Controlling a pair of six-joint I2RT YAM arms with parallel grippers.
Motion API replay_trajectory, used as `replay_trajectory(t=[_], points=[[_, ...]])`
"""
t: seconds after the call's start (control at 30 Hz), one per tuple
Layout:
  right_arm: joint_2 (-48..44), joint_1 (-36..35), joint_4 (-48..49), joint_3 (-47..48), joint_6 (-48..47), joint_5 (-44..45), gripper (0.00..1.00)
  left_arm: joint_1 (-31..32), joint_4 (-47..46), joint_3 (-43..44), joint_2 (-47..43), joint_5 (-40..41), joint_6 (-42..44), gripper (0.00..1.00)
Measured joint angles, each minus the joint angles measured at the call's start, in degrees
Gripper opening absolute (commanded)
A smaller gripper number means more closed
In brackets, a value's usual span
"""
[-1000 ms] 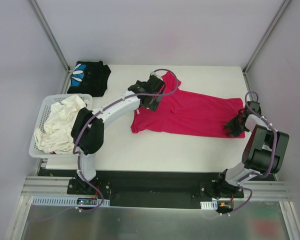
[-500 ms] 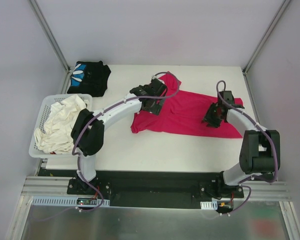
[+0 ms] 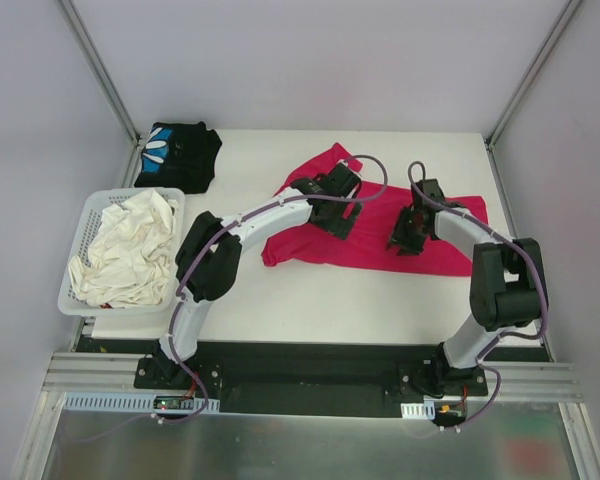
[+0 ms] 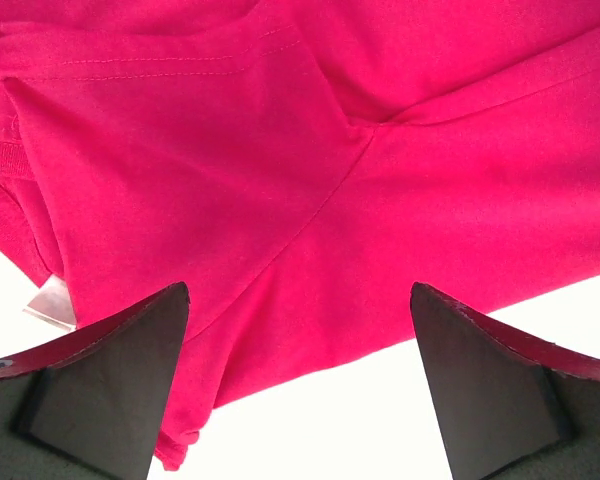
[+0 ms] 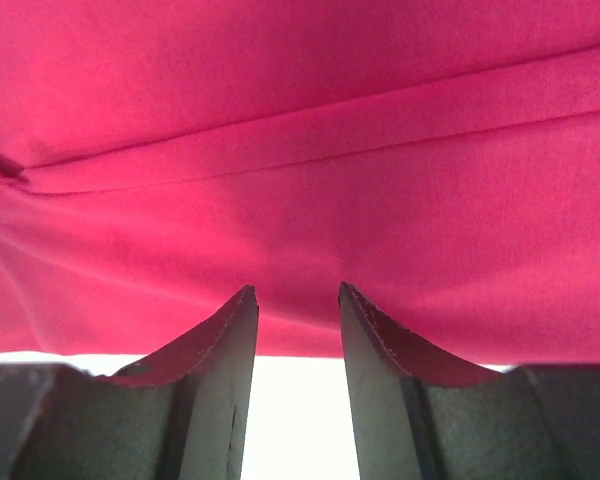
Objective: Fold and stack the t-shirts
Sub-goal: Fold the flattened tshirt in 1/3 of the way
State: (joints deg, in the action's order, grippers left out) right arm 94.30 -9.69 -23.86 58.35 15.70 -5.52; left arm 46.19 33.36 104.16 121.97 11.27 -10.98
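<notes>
- The magenta t-shirt point(image 3: 365, 245) lies flat on the table point(image 3: 310, 300), right of centre. Its long axis runs left to right, with the collar end on the left and the hem end on the right.
- The black t-shirt point(image 3: 180, 155) sits folded in the far left corner, well apart from both arms. To my eye, that makes the magenta one the piece in hand.
- My left gripper point(image 4: 298, 290) hangs over the collar-and-sleeve end with its fingers spread wide and nothing between them. In the left wrist view, the cloth fills the picture ahead of the tips, and the shirt's edge crosses the gap between them with bare table showing on the wrist's side of it.
- My right gripper point(image 5: 296, 290) hangs over the hem half with its fingers a narrow gap apart, pinching nothing. A long crease runs across ahead of the tips, and the shirt's edge lies right at them.
- So each arm is nearest its own end of the shirt, and the edge runs crosswise to both sets of fingers. I judge a lengthwise fold needs both to take that edge together.
- The basket point(image 3: 92, 200) of white cloth stands at the left, away from all this.
</notes>
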Motion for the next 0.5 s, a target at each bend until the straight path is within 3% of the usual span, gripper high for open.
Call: replay_trajectory(t=[0.5], points=[[5.3, 1.4, -0.6, 2.7, -0.3, 3.1, 0.41, 0.3, 0.2, -4.6, -0.3, -0.4, 0.6, 0.92]])
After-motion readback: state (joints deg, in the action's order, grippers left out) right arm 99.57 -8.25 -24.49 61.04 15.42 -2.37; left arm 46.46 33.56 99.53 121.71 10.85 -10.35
